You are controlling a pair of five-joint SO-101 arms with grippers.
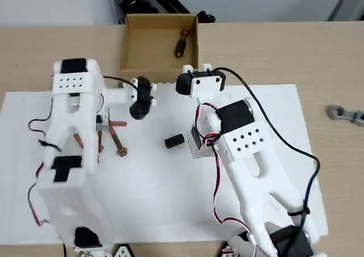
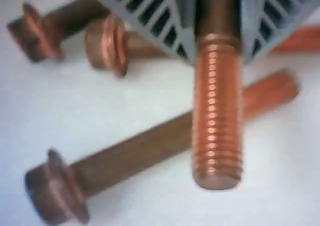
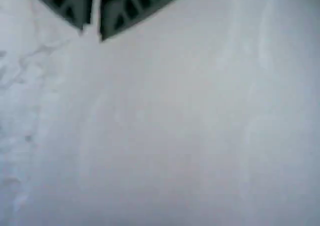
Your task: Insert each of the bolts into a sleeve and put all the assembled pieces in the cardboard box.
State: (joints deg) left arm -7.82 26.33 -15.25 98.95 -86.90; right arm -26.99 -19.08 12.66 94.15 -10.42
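— Where do we stand with the left gripper (image 2: 217, 56)?

— We have it clamped on a bolt (image 2: 217, 136). It pinches the plain shank, and the threaded end sticks out free beyond the fingers. It hangs over the loose bolts (image 2: 145, 158), which lie flat on the white sheet (image 1: 148, 206).

— And the right gripper (image 3: 92, 28)?

— We see its jaws drawn together to a thin slit with nothing between them, low over bare sheet.

— So where is the sleeve we need?

— The black sleeve (image 1: 174, 140) lies on its side on the sheet between our two arms, toward the right arm from the held bolt. Its long axis runs roughly across the table, slightly tilted. It sits just beside the right arm's wrist and well apart from the left gripper, so we judge the right arm the nearer one.

— Then the two axes disagree?

— We think so. The bolt points down at the sheet, while the sleeve's bore runs along it. One of them has to be turned before the threads can enter, and most likely the right arm lifts the sleeve.

— And the cardboard box (image 1: 128, 46)?

— It stands at the far edge of the sheet, with one assembled piece (image 1: 182, 42) already in it.
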